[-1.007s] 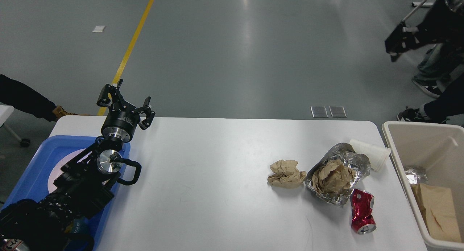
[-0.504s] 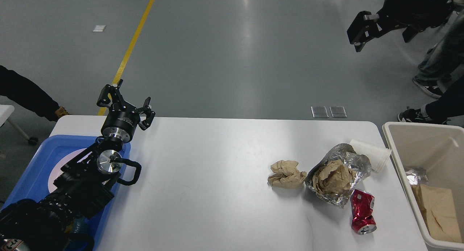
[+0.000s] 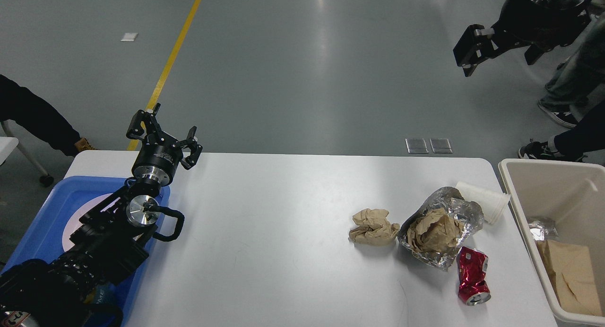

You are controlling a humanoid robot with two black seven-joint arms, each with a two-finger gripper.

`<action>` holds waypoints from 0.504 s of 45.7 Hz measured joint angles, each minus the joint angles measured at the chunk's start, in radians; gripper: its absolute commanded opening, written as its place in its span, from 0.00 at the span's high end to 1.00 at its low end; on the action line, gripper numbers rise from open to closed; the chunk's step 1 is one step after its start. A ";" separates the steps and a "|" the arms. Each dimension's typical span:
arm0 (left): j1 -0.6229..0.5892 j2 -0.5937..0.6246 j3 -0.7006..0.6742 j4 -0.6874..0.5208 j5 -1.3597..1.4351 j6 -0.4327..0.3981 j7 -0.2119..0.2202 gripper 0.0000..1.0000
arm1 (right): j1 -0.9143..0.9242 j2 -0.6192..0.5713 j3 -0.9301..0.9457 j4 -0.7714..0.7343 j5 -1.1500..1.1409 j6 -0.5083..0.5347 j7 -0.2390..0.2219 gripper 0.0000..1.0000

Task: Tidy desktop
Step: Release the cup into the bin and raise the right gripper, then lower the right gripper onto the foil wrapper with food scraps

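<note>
1. Grey polished floor [image 3: 302, 72] fills the far part of the head view; a yellow line [image 3: 175, 53] runs across it at the left.
2. White desk [image 3: 264, 232] spans the lower part of the view, rounded corners at the far edge. It is the desktop of the task, between a blue tray at the left and a beige bin at the right.
3. Blue tray [image 3: 47, 209] lies on the desk's left end. A pale round patch shows inside; the left arm covers most of the rest.
4. Beige bin [image 3: 513, 194] stands just past the desk's right edge. Inside: a small crumple of foil [image 3: 541, 228] and flat brown paper [image 3: 569, 275] toward the near end.
5. Litter sits at the desk's right end: a brown paper wad [image 3: 373, 228]; just right of it, a foil wrapper [image 3: 461, 209] cupping more crumpled brown paper; a white paper cup [image 3: 482, 200] on its side, touching the foil's far edge; a crushed red can [image 3: 472, 275] near the foil's near corner.
6. Left claw [image 3: 163, 135] is held above the desk's far left edge, fingers spread wide, empty.
7. Right claw [image 3: 501, 48] hangs high at the upper right, over the floor, well apart from the litter; fingers apart, nothing between them.
8. Legs and shoes of bystanders show at both side edges.
</note>
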 measured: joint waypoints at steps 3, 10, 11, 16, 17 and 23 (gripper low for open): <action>0.000 0.000 0.000 0.000 0.000 0.000 0.000 0.04 | 0.000 0.000 0.000 0.000 0.000 0.000 0.000 0.00; 0.000 0.000 0.000 0.000 0.000 0.000 0.000 0.04 | -0.019 0.001 0.000 -0.001 0.001 0.000 0.000 0.00; 0.000 0.000 0.000 0.000 0.000 0.000 0.000 0.04 | -0.024 0.002 0.000 -0.001 0.001 0.000 0.000 0.00; 0.000 0.000 0.000 0.000 0.000 0.000 0.000 0.04 | -0.073 0.004 0.001 -0.007 0.001 0.000 0.000 0.00; 0.000 0.000 0.000 0.000 0.000 0.000 0.000 0.04 | -0.085 0.004 0.001 -0.008 0.002 0.000 -0.001 0.00; 0.000 0.000 0.000 0.000 0.000 0.000 0.000 0.04 | -0.192 0.009 0.002 -0.008 0.002 0.000 -0.001 0.00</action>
